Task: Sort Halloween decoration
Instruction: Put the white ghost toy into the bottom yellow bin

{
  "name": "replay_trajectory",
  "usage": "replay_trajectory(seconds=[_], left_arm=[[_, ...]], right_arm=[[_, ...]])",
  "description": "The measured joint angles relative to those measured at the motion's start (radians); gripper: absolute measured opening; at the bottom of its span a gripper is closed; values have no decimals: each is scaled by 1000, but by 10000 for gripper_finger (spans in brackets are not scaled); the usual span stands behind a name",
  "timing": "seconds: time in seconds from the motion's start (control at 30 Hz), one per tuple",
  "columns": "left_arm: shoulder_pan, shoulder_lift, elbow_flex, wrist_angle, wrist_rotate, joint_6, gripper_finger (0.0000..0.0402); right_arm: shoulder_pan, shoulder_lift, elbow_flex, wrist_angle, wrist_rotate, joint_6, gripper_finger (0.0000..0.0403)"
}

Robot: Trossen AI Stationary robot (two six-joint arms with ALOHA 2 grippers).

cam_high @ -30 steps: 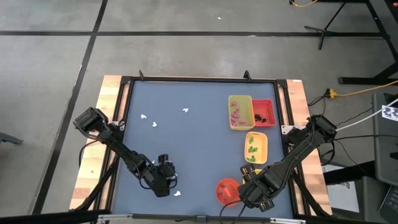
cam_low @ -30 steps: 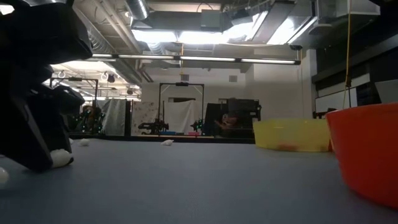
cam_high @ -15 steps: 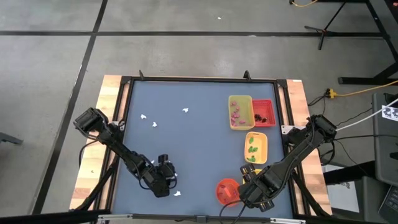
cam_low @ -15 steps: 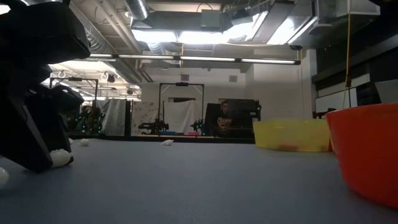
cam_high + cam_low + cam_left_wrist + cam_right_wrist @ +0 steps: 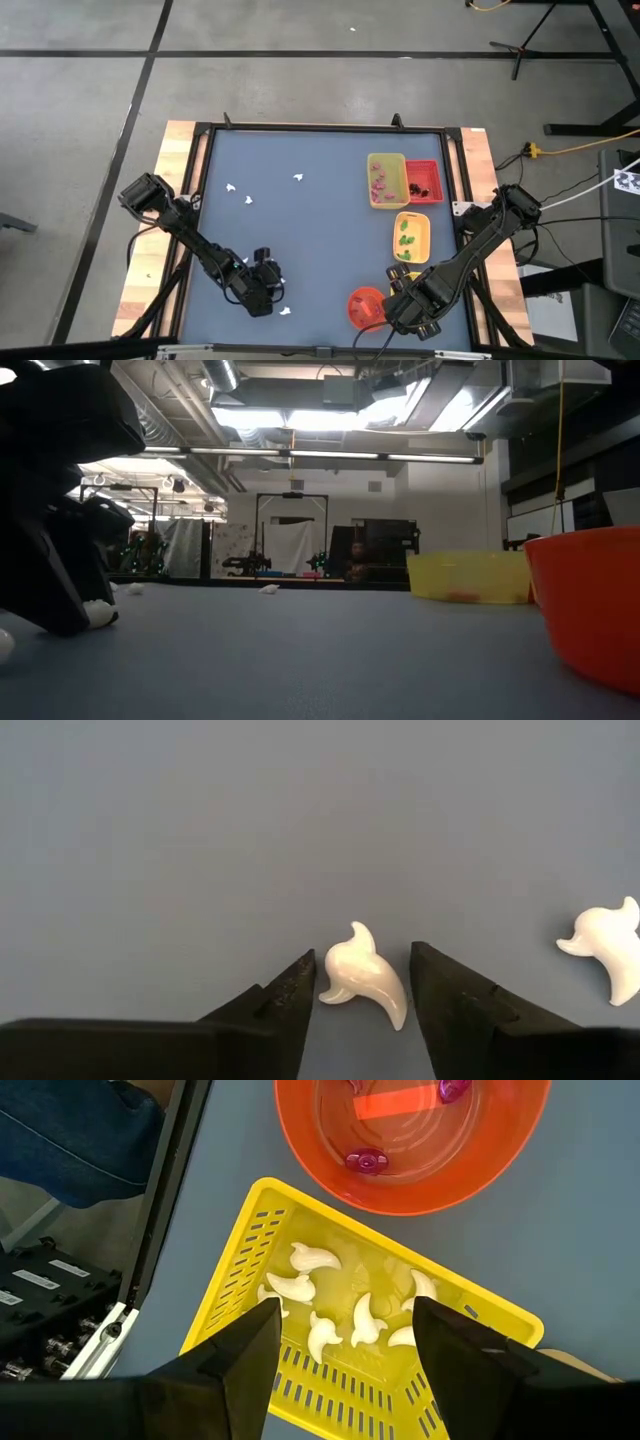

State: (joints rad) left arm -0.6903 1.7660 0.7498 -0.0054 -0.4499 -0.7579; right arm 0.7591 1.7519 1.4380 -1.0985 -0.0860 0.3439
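A: What surface is seen, and what room lies behind it?

B: A matte blue-grey table top (image 5: pixel 300 240) is framed by a black rail and pale wooden edges. From the low view, a workshop is seen beyond it, with exposed ceiling ducts, strip lights and dark equipment racks. A person is seated far back.

A: Is any writing legible?

B: None can be read.

A: How is the left gripper (image 5: pixel 362 982) placed?

B: It is lowered to the table's near left area, fingers parted, with a small white ghost-shaped piece (image 5: pixel 363 974) lying between the tips; contact cannot be told. A second white ghost piece (image 5: pixel 604 943) lies just beside.

A: And the right gripper (image 5: pixel 345 1335)?

B: It is held spread open above a yellow slotted plastic tray (image 5: pixel 250 1280) holding white ghosts (image 5: pixel 312 1260), next to a round orange plastic bowl (image 5: pixel 300 1135).
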Motion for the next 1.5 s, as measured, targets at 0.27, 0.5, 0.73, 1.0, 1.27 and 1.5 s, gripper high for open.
replay_trajectory(seconds=[0.27, 0.5, 0.73, 1.0, 1.27, 1.5], left_arm=[[0, 0, 0, -1, -6, -2, 95], [0, 0, 0, 3, -7, -2, 88], [1, 0, 0, 14, -9, 0, 87], [1, -8, -1, 14, -1, 0, 86], [0, -29, -1, 10, 11, 1, 85], [0, -30, -1, 12, 14, 1, 85]], right_arm=[[0, 0, 0, -1, 0, 0, 225], [0, 0, 0, -2, 0, 0, 225], [0, 0, 0, -2, 0, 0, 225], [0, 0, 0, -2, 0, 0, 225], [0, 0, 0, -2, 0, 0, 225], [0, 0, 0, -2, 0, 0, 225]])
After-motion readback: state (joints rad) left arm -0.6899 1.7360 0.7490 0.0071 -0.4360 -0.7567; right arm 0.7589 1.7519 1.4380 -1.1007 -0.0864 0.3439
